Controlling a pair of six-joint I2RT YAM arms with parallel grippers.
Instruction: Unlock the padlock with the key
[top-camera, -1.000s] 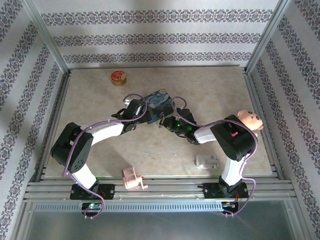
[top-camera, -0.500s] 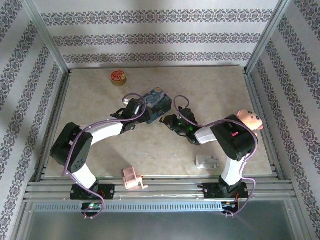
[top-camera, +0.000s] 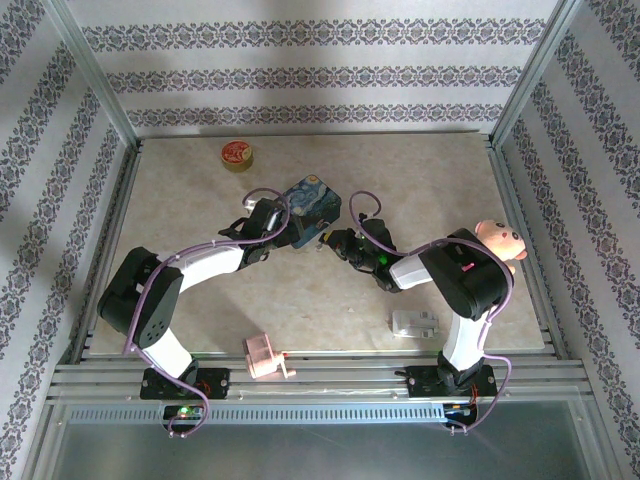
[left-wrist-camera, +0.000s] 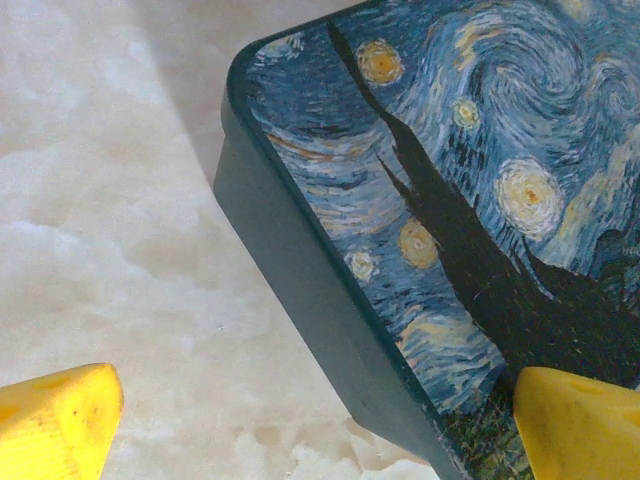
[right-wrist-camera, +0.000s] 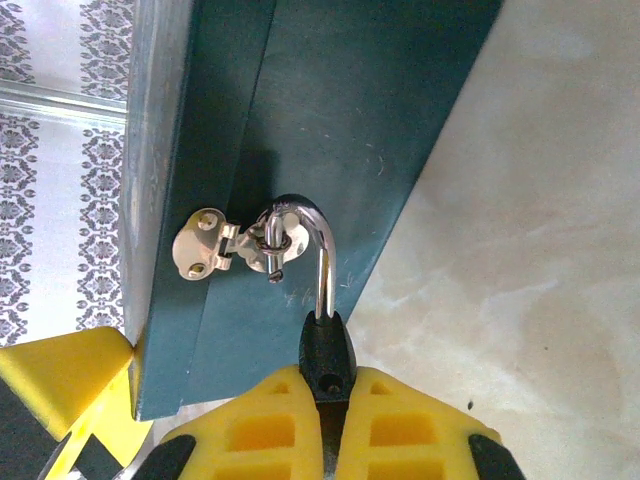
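Clamping the padlock (right-wrist-camera: 326, 350) by its dark body, the right jaws were closed tight on it. The silvery shackle ran through the hasp (right-wrist-camera: 212, 246) on the side of the blue tin (right-wrist-camera: 330, 120), which sat mid-tabletop (right-wrist-camera: 520, 250). The left jaws stood wide apart and held nothing. Their yellow fingers (left-wrist-camera: 575, 425) straddled the tin's corner, one over the painted lid, one over bare tabletop. Whether either touched could not be told.
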